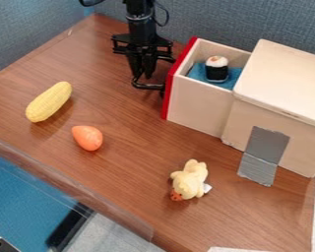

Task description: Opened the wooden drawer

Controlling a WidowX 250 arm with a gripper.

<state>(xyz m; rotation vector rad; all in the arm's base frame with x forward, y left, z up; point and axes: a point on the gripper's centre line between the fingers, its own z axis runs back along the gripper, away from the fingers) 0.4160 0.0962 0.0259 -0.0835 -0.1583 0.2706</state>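
The gripper (143, 75) hangs down at the upper middle of the camera view, just left of the drawer's red front. Its tip is at the black handle (147, 86) that juts out from this front; whether the two touch I cannot tell. The wooden drawer (201, 104) stands pulled out to the left from its pale wooden box (285, 78). Inside the drawer, a black-and-white sushi toy (216, 69) rests on a blue lining.
On the brown table (120, 172) lie a yellow corn toy (49, 102) at the left, an orange toy (88, 138) beside it, and a pale yellow plush toy (190, 180) nearer the front. Grey tape (264, 147) runs down the box's side. A blue-grey partition stands behind.
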